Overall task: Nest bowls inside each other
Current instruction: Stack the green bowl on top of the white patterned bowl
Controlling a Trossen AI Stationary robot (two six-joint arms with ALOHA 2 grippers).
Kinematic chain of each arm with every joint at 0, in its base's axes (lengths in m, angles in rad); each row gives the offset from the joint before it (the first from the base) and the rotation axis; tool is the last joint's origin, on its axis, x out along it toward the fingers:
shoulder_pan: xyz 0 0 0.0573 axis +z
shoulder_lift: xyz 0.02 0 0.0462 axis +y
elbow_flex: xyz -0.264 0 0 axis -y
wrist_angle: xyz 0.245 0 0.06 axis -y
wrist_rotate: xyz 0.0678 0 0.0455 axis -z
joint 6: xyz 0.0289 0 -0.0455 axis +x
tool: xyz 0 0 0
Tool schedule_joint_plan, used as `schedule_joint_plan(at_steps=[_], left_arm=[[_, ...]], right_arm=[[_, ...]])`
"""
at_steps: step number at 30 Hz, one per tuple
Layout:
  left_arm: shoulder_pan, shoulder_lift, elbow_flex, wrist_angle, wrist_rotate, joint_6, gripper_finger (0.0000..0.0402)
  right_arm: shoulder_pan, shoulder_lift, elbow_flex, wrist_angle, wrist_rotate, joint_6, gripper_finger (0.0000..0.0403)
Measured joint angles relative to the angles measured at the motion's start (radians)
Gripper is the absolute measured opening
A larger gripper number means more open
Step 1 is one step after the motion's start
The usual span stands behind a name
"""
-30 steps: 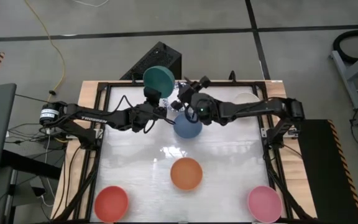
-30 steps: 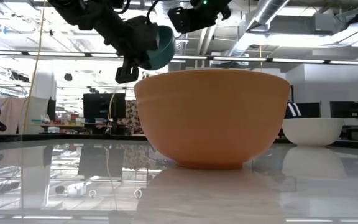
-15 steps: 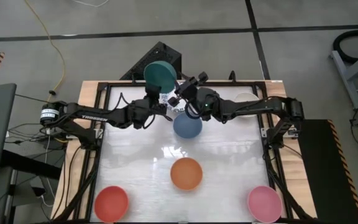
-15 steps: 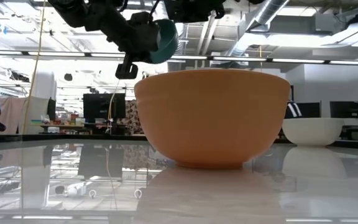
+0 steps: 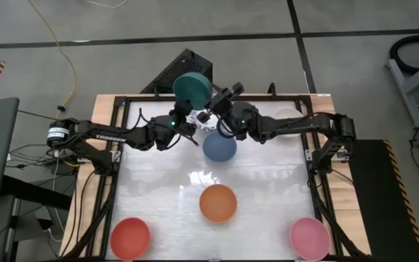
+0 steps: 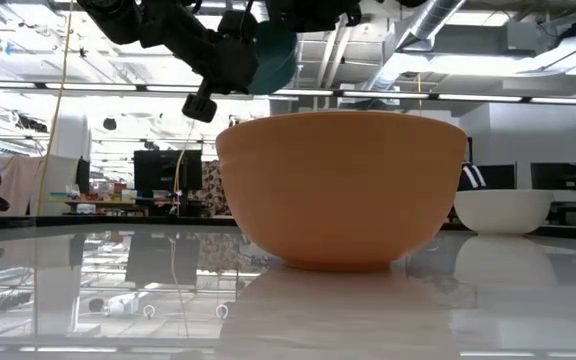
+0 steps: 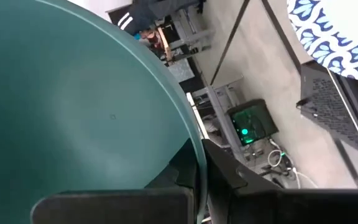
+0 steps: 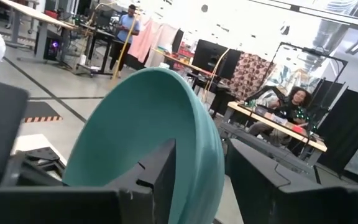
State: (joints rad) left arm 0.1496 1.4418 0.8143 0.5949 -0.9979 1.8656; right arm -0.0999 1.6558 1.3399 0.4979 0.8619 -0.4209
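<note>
The table (image 5: 158, 182) spreads under me, its glossy top bearing the orange bowl (image 5: 217, 202) at centre, red bowl (image 5: 130, 237) at seven o'clock, pink bowl (image 5: 309, 237) at five, blue bowl (image 5: 220, 146) toward twelve. Above the blue one I hold the teal bowl (image 5: 191, 89) tilted on edge, my left pincer (image 5: 182, 116) pressed together on its rim, while my right pincer (image 8: 197, 180) straddles the same rim, still partly open, I judge to hand it over before nesting.
</note>
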Motion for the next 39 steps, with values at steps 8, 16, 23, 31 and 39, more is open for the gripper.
schedule_joint_plan(at_steps=[8,16,23,31,39], left_arm=[[0.001,0.000,0.000,0.002,-0.003,0.147,0.0000],[0.016,0.000,0.000,0.002,-0.002,0.257,0.0000],[0.014,0.001,0.000,-0.025,-0.003,0.241,0.0000],[0.015,0.001,0.000,-0.071,0.040,0.189,0.0023],[0.009,0.000,0.000,-0.099,0.046,0.118,0.0106]], right_arm=[[-0.046,0.000,0.000,-0.041,0.000,0.086,0.0164],[-0.060,0.001,0.000,-0.123,0.000,0.180,0.0139],[-0.063,0.001,0.000,-0.145,0.010,0.196,0.0045],[-0.069,0.002,0.000,-0.204,0.017,0.242,0.0015],[-0.068,0.003,0.000,-0.222,0.001,0.242,0.0012]])
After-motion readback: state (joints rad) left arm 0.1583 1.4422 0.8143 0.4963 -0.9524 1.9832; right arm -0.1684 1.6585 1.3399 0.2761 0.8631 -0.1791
